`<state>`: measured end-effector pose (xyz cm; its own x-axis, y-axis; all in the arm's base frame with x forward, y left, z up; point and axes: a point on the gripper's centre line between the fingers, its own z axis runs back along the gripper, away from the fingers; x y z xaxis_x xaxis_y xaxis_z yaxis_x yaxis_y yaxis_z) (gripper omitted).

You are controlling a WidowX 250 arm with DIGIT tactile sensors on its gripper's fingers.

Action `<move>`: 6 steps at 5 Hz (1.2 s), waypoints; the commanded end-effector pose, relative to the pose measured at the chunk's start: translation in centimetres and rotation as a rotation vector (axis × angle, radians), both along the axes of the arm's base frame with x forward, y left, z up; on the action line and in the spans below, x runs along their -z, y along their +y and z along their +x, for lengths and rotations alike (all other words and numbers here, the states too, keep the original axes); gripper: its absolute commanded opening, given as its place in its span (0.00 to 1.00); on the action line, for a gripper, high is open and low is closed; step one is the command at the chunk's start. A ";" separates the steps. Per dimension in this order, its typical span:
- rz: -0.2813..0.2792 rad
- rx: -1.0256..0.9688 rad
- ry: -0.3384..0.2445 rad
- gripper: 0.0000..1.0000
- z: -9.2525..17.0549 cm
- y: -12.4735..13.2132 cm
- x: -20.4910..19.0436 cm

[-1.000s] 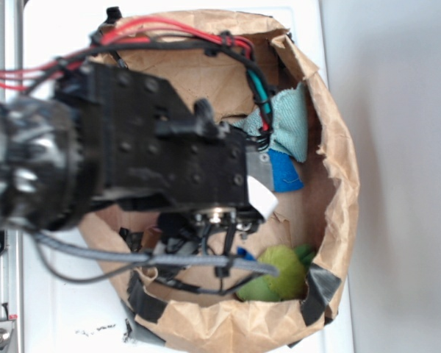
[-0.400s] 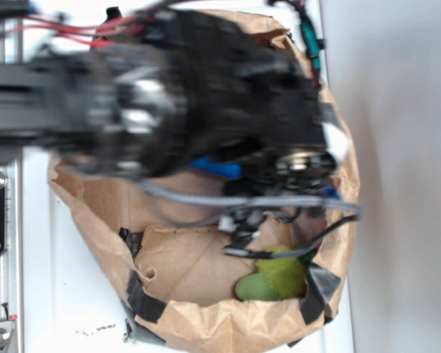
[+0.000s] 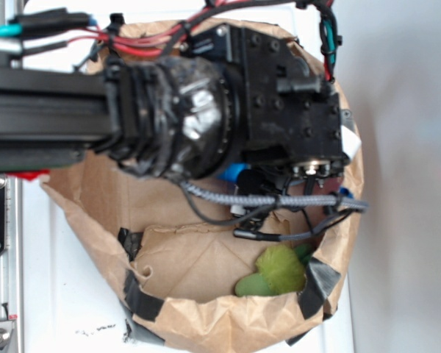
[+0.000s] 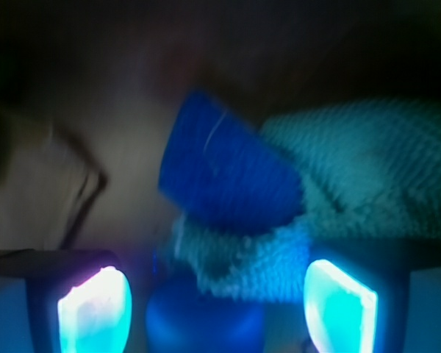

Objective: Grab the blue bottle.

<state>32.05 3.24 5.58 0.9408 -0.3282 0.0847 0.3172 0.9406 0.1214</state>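
We're reaching down into the paper bag (image 3: 206, 323); fingers (image 4: 95, 309) spread wide, empty, blue bottle (image 4: 206, 320) between them.

The black arm (image 3: 206, 118) reaches into the brown paper bag (image 3: 198, 316), above a green plush toy (image 3: 275, 268).

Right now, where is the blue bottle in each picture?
Exterior: mostly hidden under the arm; the bright blue bit peeking out mid-picture is probably the blue bottle.
Wrist: bottom centre, a rounded blue shape between the fingers of the open gripper, below the blue angular piece.
Shared landmark: the brown paper bag, its crumpled rim in the exterior view, its tan wall on the left in the wrist view.
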 end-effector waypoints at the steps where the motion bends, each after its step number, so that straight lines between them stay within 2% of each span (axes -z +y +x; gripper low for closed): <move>1: 0.028 0.044 -0.028 1.00 -0.1 -0.3 -1.1; 2: 0.084 0.056 -0.028 1.00 0.0 -0.4 0.6; 3: 0.093 0.074 -0.026 1.00 -0.2 -0.9 1.5; 4: 0.114 0.071 -0.029 1.00 -5.2 1.1 2.0; 5: 0.118 0.037 -0.053 0.00 -5.6 0.5 2.0; 6: 0.084 0.035 -0.059 0.00 -8.4 1.3 0.9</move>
